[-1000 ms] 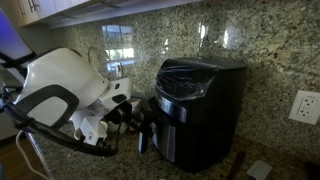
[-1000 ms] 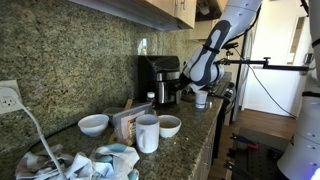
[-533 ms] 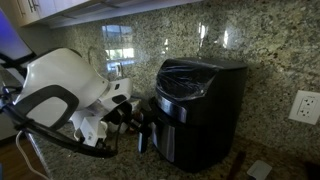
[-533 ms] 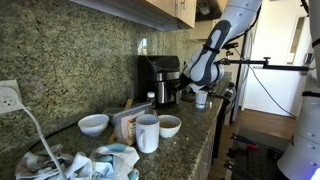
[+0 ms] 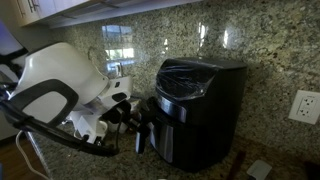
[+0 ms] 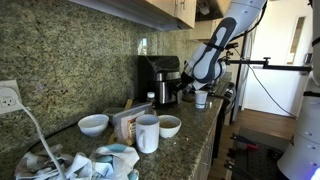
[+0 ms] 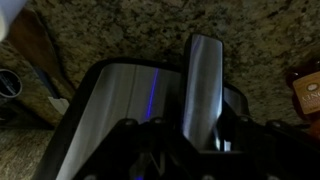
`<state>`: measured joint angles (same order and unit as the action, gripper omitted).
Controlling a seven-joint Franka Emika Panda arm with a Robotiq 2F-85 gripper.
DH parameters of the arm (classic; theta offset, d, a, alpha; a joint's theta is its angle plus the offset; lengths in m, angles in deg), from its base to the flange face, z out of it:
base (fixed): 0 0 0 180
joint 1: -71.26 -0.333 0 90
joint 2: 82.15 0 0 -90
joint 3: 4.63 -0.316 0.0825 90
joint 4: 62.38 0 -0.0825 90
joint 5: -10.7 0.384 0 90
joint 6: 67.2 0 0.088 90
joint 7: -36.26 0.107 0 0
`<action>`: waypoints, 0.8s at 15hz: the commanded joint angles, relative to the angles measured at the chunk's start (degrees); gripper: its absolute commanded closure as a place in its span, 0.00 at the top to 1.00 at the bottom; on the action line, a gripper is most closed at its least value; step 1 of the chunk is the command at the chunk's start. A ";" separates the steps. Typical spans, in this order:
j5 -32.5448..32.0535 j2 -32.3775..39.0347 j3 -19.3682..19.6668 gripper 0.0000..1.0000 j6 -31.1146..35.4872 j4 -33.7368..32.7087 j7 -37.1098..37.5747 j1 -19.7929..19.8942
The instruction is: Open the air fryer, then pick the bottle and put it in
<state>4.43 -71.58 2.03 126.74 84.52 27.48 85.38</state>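
The black air fryer [image 5: 200, 100] stands on the granite counter against the backsplash and shows in both exterior views [image 6: 160, 78]. Its drawer handle [image 7: 200, 80] runs up the middle of the wrist view as a silver bar. My gripper [image 7: 200, 135] is at the fryer's front [image 5: 140, 128] with a finger on each side of the handle, closed on it. The drawer looks barely out, if at all. The small bottle with a white cap [image 6: 151, 98] stands on the counter beside the fryer, apart from my gripper.
On the counter in front of the fryer are a white bowl [image 6: 93, 124], a white cup [image 6: 147, 133], a second bowl [image 6: 169, 126] and a small box [image 6: 128, 120]. Another white cup [image 6: 202, 98] is near my arm. Cabinets hang overhead.
My arm has shifted slightly away from the fryer with the handle in the jaws. Nothing else moved.
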 commanded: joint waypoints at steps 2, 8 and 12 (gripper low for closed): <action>-4.65 -7.44 -6.92 0.17 -7.66 5.40 3.34 5.98; -5.10 -8.48 -15.03 0.17 -8.21 7.50 4.96 14.05; -6.47 -5.97 -22.71 0.17 -5.24 8.74 7.51 21.09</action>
<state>0.86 -76.01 -13.99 123.05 87.77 30.55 102.20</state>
